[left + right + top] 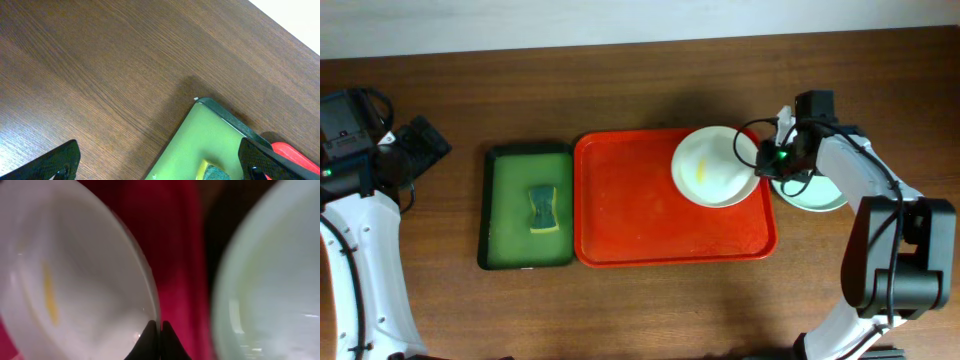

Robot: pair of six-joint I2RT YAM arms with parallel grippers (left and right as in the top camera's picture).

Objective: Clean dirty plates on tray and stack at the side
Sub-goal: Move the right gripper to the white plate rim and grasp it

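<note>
overhead and close right wrist share the tray [640,215].

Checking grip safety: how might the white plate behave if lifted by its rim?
Probably stiff: the white plate looks hard and evenly round. Its glossy, thin rim may slip in the right pincer. Held at one edge, it likely tilts.

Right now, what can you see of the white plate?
The white plate is round, shallow, glossy and cream-white, with a small yellow smear in its middle. It sits at the top right corner of the red tray in the overhead view, with its edge overhanging the tray's rim. The right gripper is shut on its right rim. Whether it is lifted or tilted cannot be told.
</note>
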